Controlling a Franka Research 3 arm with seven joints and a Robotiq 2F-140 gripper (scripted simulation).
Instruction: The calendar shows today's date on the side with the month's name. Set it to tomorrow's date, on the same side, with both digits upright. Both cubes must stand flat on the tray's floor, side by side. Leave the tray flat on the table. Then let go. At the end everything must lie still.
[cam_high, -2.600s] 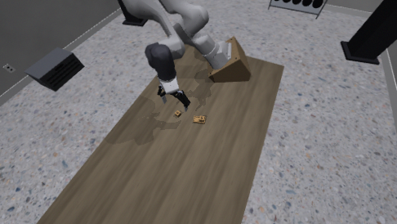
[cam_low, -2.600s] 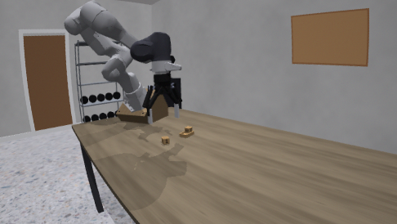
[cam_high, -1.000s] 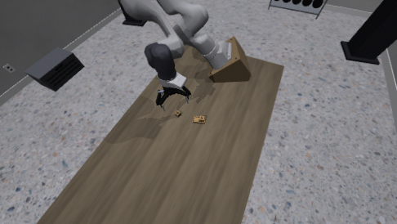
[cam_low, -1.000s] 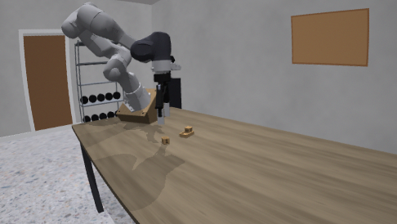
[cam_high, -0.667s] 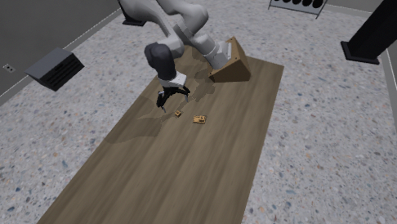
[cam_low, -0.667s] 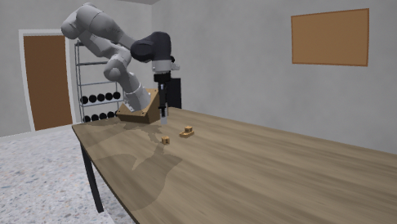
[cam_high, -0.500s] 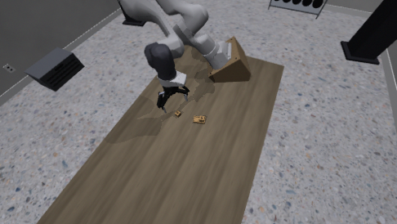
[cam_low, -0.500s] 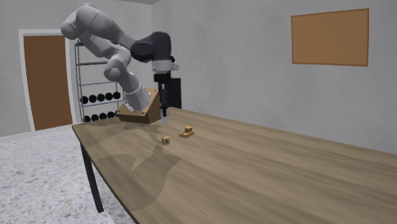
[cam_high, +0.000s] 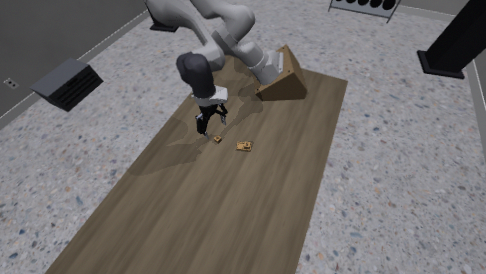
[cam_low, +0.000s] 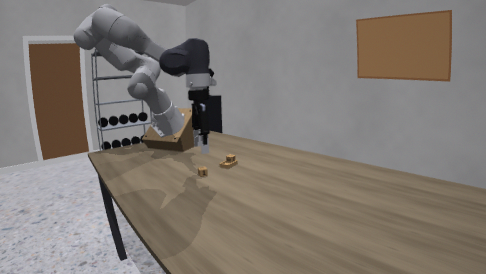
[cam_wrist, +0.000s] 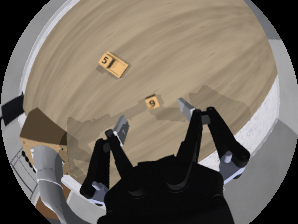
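A small wooden tray (cam_high: 242, 146) lies flat on the table with one cube in it; in the wrist view the tray (cam_wrist: 113, 64) shows a 5. A loose cube (cam_high: 217, 139) lies on the table apart from the tray on its left; in the wrist view this cube (cam_wrist: 152, 103) shows a 9 on top. My gripper (cam_high: 212, 126) hangs above the table, close over the loose cube and a little behind it. Its fingers stand partly open with nothing between them. In the exterior view the gripper (cam_low: 203, 142) is above and behind the cube (cam_low: 202, 171), left of the tray (cam_low: 229, 160).
The arm's wooden wedge base (cam_high: 282, 77) stands at the far end of the table. A shelf rack with black balls (cam_low: 120, 120) is behind it. The table's left edge runs well away from the cube.
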